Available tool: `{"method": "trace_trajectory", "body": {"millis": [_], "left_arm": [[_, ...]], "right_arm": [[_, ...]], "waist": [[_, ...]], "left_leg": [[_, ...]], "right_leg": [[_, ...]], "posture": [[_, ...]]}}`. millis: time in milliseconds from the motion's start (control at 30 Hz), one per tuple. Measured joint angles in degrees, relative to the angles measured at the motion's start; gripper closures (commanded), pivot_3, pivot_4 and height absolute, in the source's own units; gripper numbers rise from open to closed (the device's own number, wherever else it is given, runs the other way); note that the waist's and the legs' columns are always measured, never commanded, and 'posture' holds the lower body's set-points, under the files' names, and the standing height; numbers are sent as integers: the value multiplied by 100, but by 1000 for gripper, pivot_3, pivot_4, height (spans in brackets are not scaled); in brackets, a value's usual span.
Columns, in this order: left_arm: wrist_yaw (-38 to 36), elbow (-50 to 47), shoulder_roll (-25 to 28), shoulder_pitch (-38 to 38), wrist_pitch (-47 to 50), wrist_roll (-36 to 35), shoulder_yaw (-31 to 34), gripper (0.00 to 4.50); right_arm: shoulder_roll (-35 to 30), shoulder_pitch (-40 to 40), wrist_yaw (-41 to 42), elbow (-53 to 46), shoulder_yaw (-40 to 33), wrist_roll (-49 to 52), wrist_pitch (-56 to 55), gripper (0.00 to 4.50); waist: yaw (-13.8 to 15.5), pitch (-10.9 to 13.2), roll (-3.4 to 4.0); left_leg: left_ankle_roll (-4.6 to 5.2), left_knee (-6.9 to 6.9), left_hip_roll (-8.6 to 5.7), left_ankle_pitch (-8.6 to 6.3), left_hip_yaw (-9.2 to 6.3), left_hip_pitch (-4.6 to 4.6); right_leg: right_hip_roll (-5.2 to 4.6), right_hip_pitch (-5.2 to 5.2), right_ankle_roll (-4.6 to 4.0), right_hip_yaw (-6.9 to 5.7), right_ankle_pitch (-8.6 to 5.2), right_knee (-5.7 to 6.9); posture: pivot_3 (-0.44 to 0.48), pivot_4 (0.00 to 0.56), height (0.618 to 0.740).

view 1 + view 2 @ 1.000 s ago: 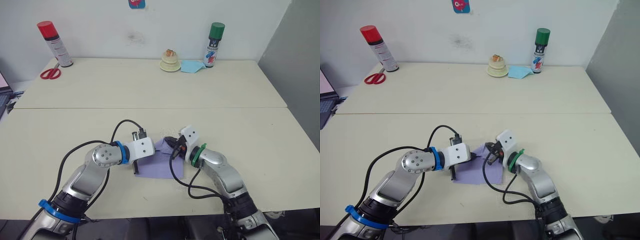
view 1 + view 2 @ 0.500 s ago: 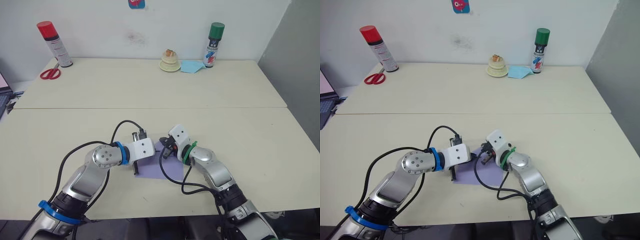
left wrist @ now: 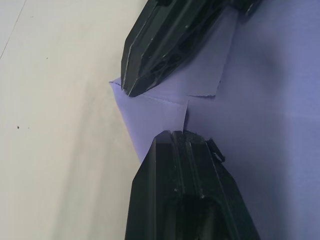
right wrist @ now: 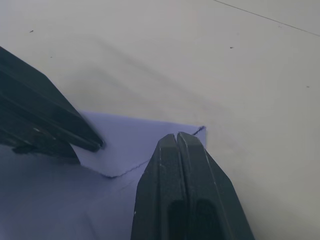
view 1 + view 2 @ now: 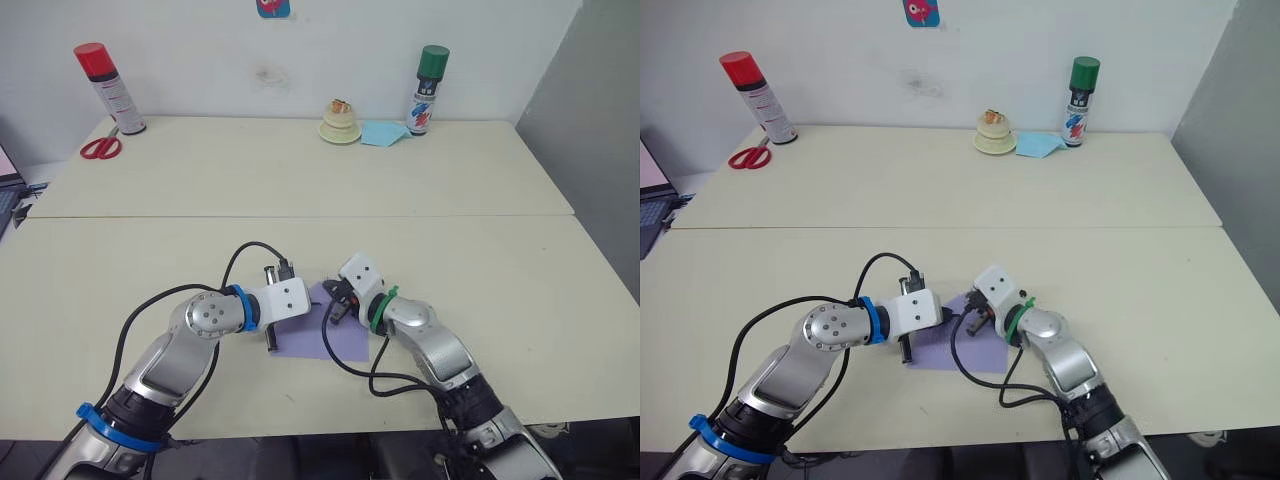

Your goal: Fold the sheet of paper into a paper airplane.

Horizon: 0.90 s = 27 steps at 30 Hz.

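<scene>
**Two Grippers Met Over a Lavender Sheet**

As both arms bent inward near the front edge of the cream tabletop [image 5: 480, 260], the sheet of paper [image 5: 318, 338] lay flat between them, partly folded, with a corner flap turned over onto its surface. The left gripper [image 5: 271, 338] pressed down on the sheet's left edge; its jaws were together. The right gripper [image 4: 181, 137] had its jaws closed together, their tip resting on the folded flap at the sheet's far corner. Well apart from the work, along the wall, stood a red-capped spray can [image 5: 108, 88], red scissors [image 5: 100, 147], a green-capped spray can [image 5: 429, 90], a small cream stacked object [image 5: 340, 122] and a light blue cloth [image 5: 384, 133].
</scene>
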Motion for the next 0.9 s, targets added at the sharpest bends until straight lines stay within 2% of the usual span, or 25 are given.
{"method": "trace_trajectory", "body": {"millis": [400,633,900], "left_arm": [[-23,2,4,-13,-9,5,-1,4490],[-39,10,7,-19,-15,5,0,4490],[-35,14,10,-24,-13,8,3,4490]], "right_arm": [[261,36,-134,61,-199,133,-13,4500],[406,17,-259,251,-431,174,-407,4500],[519,-199,-207,687,-312,100,-539,4500]], "waist": [[0,1,0],[0,1,1],[-7,1,1]], "left_leg": [[0,0,0,0,0,0],[0,0,0,0,0,-1],[0,-1,0,0,1,1]], "right_leg": [[0,-1,0,-1,0,2],[0,-2,0,0,0,1],[0,-2,-1,0,-1,3]], "posture": [[0,150,737],[0,150,737],[0,150,737]]}}
